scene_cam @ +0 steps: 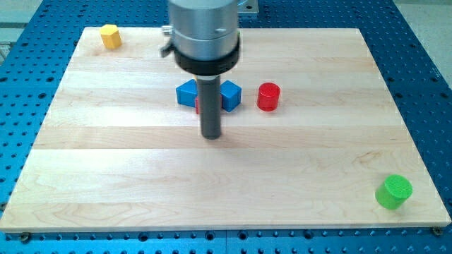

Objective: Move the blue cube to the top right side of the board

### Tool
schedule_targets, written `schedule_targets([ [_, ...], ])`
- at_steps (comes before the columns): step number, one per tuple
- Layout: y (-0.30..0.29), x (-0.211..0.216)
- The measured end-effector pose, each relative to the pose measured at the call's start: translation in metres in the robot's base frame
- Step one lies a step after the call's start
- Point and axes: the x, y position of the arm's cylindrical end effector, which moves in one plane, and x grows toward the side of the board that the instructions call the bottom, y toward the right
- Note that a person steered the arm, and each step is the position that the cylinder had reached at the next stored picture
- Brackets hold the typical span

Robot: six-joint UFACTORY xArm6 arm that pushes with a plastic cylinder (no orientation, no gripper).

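Observation:
The blue cube (230,95) sits near the middle of the wooden board (141,176), just right of my rod. A second blue block (187,93), shape unclear, sits just left of the rod. A sliver of a red block (198,106) shows between them, mostly hidden behind the rod. My tip (211,135) rests on the board just below these blocks, slightly left of the blue cube. A red cylinder (268,97) stands right of the blue cube.
A yellow block (109,35) sits at the board's top left corner. A green cylinder (393,192) stands near the bottom right corner. The arm's grey housing (205,32) hangs over the top centre. A blue perforated table surrounds the board.

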Motion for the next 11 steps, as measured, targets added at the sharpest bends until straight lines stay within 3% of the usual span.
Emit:
schedule_targets([
  [2, 0.013, -0.049],
  [4, 0.098, -0.126],
  [6, 0.0, -0.146],
  [7, 0.045, -0.173],
  [8, 0.137, -0.182],
  [9, 0.146, -0.198],
  [10, 0.104, -0.211],
  [11, 0.162, -0.219],
])
